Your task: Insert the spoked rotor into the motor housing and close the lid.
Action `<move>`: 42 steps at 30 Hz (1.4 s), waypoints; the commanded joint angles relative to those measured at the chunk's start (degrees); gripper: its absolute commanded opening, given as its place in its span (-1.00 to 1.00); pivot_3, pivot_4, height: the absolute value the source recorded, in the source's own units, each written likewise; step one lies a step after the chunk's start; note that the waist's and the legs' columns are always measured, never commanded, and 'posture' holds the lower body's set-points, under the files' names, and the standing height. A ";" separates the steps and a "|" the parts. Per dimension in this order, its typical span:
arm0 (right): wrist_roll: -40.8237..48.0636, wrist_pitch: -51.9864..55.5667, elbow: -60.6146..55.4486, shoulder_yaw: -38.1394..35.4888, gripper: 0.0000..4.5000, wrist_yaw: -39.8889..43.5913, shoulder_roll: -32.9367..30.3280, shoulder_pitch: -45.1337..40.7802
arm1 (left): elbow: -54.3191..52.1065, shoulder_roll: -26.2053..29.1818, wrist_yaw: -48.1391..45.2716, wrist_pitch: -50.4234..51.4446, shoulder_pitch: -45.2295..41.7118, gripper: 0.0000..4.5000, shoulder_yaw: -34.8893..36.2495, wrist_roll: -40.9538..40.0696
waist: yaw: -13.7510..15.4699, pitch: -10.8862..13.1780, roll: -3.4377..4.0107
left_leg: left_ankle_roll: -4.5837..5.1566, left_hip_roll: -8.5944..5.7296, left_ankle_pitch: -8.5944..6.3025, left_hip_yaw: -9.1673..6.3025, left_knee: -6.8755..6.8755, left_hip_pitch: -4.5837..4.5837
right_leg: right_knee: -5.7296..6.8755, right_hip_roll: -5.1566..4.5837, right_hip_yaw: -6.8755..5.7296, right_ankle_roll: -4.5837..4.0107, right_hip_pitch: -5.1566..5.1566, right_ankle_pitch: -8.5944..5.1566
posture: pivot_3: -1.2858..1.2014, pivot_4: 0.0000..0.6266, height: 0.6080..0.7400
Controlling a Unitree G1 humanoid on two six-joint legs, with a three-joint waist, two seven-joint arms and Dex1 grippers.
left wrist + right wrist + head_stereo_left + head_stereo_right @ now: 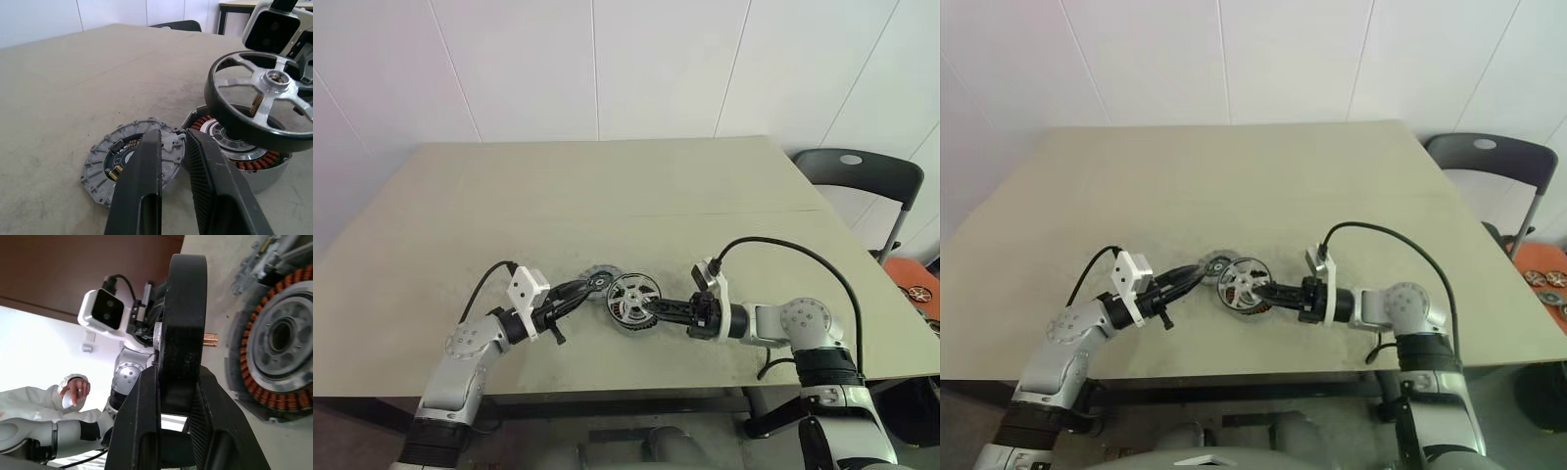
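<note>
Right claw (168, 396): we grip the spoked rotor (259, 105) by its rim, just above the motor housing (244, 159) on the table (607, 196).
Left claw (171, 161): slightly open, empty, over the lid (110, 161).
Risk: tilted rotor may jam its shaft off-centre.

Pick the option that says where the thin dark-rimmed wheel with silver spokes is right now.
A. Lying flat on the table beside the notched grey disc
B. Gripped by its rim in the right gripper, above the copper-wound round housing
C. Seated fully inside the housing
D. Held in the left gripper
B: the right gripper clamps the dark-rimmed spoked wheel's rim, holding it just above the copper-wound housing, not yet seated.
</note>
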 commanded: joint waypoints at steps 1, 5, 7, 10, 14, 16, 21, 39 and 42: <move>-0.15 -1.20 0.42 -0.47 -0.82 1.22 1.07 -1.29 | -1.68 0.18 0.16 -0.29 -1.15 -0.59 0.46 -0.57 | 0.01 0.00 0.00 | 0.00 0.00 0.00 0.00 0.00 0.00 | 0.00 0.00 0.00 0.00 0.01 0.00 | 0.03 -1.00 1.00; -0.53 -1.76 1.58 -1.08 -0.82 0.97 2.59 -0.59 | -1.44 0.15 -0.10 -0.18 -1.41 -0.59 0.27 -0.48 | 0.00 0.00 0.00 | 0.00 0.00 0.00 -0.01 0.01 0.00 | 0.00 0.00 0.00 0.00 0.01 0.00 | 0.03 -1.00 1.00; -1.46 -2.75 2.56 -0.99 -0.82 1.39 2.95 -0.18 | -1.46 0.03 -0.26 -0.03 -1.48 -0.59 -0.07 -0.45 | 0.01 0.00 0.00 | 0.00 0.00 0.00 0.00 0.00 0.00 | 0.00 0.00 0.00 0.00 0.01 0.00 | 0.03 -1.00 1.00; -2.26 -3.86 3.71 -1.15 -0.82 1.93 3.08 -0.04 | -1.74 -0.34 -0.20 0.13 -1.53 -0.59 -0.51 -0.43 | 0.03 0.00 0.00 | 0.00 -0.01 0.00 0.00 0.01 0.00 | 0.00 0.00 0.00 0.00 0.01 0.00 | 0.03 -1.00 1.00; -2.81 -3.97 4.24 -1.05 -0.82 2.66 2.54 0.03 | -1.71 -0.46 -0.30 0.19 -1.58 -0.59 -0.75 -0.44 | 0.00 0.00 0.00 | 0.00 -0.01 0.00 0.00 0.01 0.00 | 0.00 0.00 0.00 0.00 0.01 0.00 | 0.03 -1.00 1.00; -3.15 -4.03 4.71 -1.26 -0.82 2.84 2.29 -0.06 | -1.61 -0.47 -0.35 0.18 -1.57 -0.59 -0.82 -0.34 | 0.01 0.00 0.00 | 0.00 -0.01 0.00 -0.01 0.01 0.01 | 0.00 0.00 -0.01 0.00 0.01 0.00 | 0.03 -1.00 1.00; -3.03 -3.29 5.19 -2.10 -0.82 2.92 2.05 0.95 | -1.61 -0.75 -0.36 0.12 -1.43 -0.59 -1.22 -0.13 | 0.05 0.00 0.00 | 0.00 -0.01 0.00 -0.01 0.01 0.00 | 0.00 0.00 -0.01 0.00 0.02 0.00 | 0.03 -1.00 1.00; -2.88 -2.05 4.18 -4.16 -0.82 0.94 5.01 3.07 | -1.54 -0.75 -0.15 0.09 -1.47 -0.59 -1.80 -0.09 | -0.02 -0.02 -0.03 | 0.00 -0.01 0.00 -0.04 0.00 0.02 | -0.01 0.00 -0.03 0.01 0.04 -0.01 | 0.03 -1.00 1.00; -2.64 -1.43 3.89 -4.42 -0.82 0.49 5.67 3.08 | -1.56 -0.73 -0.04 0.11 -1.44 -0.59 -1.78 -0.07 | -0.12 -0.02 -0.03 | 0.00 0.00 0.00 -0.04 -0.01 0.03 | -0.01 0.02 -0.03 0.01 0.03 -0.01 | 0.03 -1.00 1.00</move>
